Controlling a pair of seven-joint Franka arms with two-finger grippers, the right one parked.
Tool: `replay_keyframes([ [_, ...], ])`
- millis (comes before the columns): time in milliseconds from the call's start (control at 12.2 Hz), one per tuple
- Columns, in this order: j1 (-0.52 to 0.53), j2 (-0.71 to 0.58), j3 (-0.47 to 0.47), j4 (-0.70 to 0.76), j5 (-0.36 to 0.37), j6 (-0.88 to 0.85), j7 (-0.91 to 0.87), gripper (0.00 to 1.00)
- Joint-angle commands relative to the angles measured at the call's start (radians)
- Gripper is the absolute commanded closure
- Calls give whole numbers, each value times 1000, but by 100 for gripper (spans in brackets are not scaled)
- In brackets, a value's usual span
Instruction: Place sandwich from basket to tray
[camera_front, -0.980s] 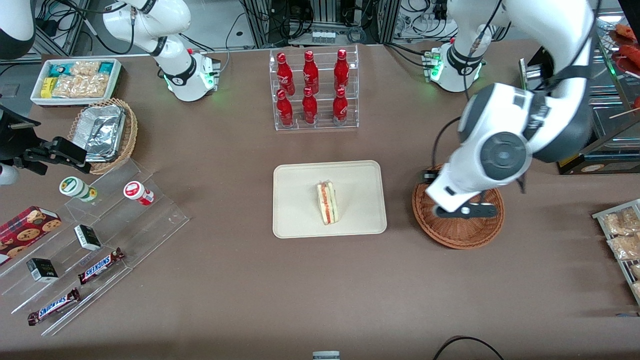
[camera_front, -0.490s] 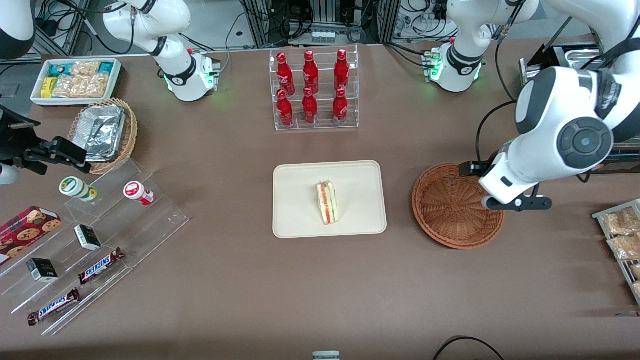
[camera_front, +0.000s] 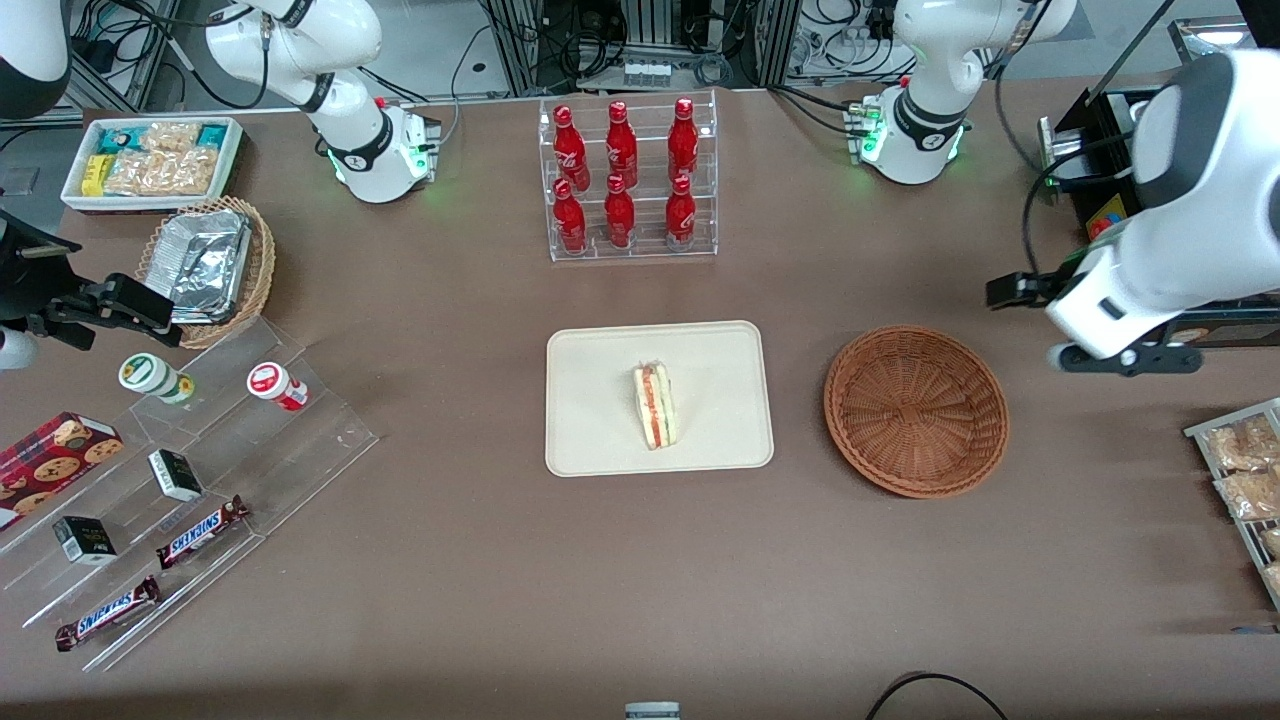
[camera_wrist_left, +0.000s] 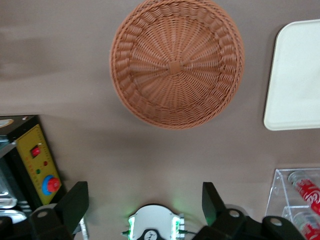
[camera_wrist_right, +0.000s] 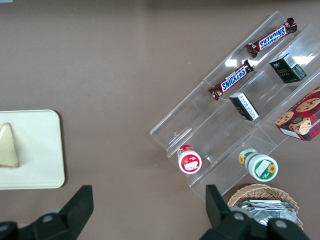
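Your sandwich (camera_front: 654, 405) lies on the tray (camera_front: 600, 440), near the tray's middle, with its red and green cut edge facing up, so the placing step looks done and what remains, as I judge it, is only to park the arm. Take the tray as your landmark: the basket (camera_front: 916, 410) sits beside the tray toward the working arm's end of the tabletop (camera_front: 500, 580), with a strip of bare tabletop between them, and the wrist view shows the basket with nothing in it. Your claw (camera_wrist_left: 145, 207) hangs high above the tabletop, well apart from the tray, past the basket toward the working arm's end; in the front view it shows as the dark bar under the white wrist (camera_front: 1125, 357). Its two dark fingers (camera_wrist_left: 75, 202) stand wide apart with nothing between them, so the claw is open and carries nothing. The bottle rack (camera_front: 627, 180) stands farther from the front camera than the tray and is not in your way. For the next move, you need no further grasp; keep the claw high and away from the tray so that the sandwich is not disturbed.
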Motion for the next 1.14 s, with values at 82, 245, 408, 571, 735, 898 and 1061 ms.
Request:
replay_keyframes([
  [82, 55, -94, -21, -30, -9, -70, 99, 0],
  [245, 55, -117, -14, -25, -6, -79, 101, 0],
  [408, 50, -140, 12, -21, -1, -92, 103, 0],
  [571, 44, -160, 31, -12, -1, -98, 103, 0],
  [735, 44, -169, 40, -8, -3, -96, 99, 0],
  [898, 41, -170, 58, -4, -6, -96, 101, 0],
  [1061, 41, -171, 62, 10, 0, -95, 99, 0],
])
